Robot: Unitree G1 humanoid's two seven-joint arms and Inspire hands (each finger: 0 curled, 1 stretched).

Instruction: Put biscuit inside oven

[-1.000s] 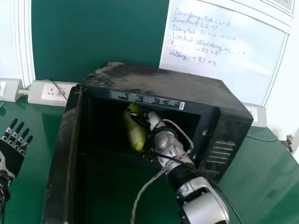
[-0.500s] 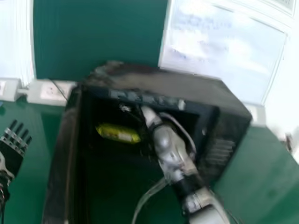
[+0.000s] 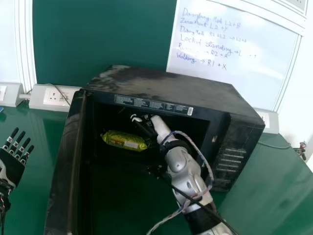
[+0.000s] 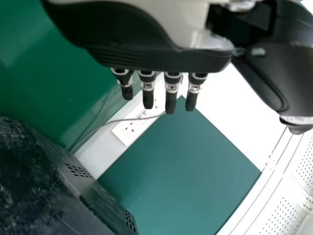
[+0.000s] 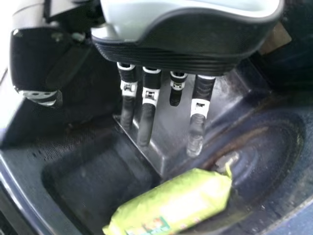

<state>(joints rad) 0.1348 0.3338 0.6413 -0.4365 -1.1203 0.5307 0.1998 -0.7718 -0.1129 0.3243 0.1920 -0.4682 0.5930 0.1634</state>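
At far left, the left hand (image 3: pixel 11 165) is over the green table (image 3: pixel 41 142), fingers straight and slightly spread. Next, the oven door (image 3: pixel 63 166) stands open. Within the oven (image 3: pixel 171 87), the green-yellow biscuit packet (image 3: pixel 124 140) lies on its side, seemingly on the cavity floor, though the interior is dark. Just right of it, the right hand (image 3: pixel 160 128) is inside too, fingers extended and spread, pinching nothing, apart from the packet.
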